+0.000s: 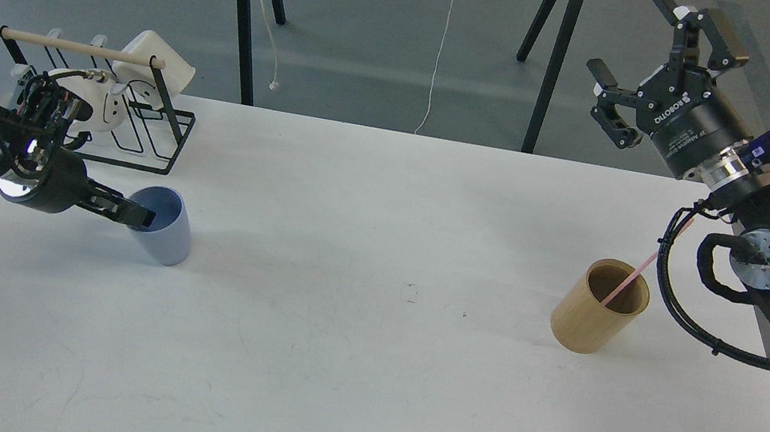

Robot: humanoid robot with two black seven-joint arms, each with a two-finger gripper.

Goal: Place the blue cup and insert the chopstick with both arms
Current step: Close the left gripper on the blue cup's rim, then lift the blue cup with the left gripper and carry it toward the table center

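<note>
While the left end effector (136, 214) pinches the tilted cup (159, 233) at its rim, a weak hold could let it slip or tip onto the counter (359, 368). Well below the empty, wide-open right end effector (647, 76), the chopstick (631, 279) leans in the holder (600, 307).

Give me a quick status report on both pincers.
Left pincer at the small pale-blue tapered cup's rim, grip unclear. Right pincer open, raised, empty. Thin pink chopstick in the tan wooden cylinder holder. Path clear.
</note>
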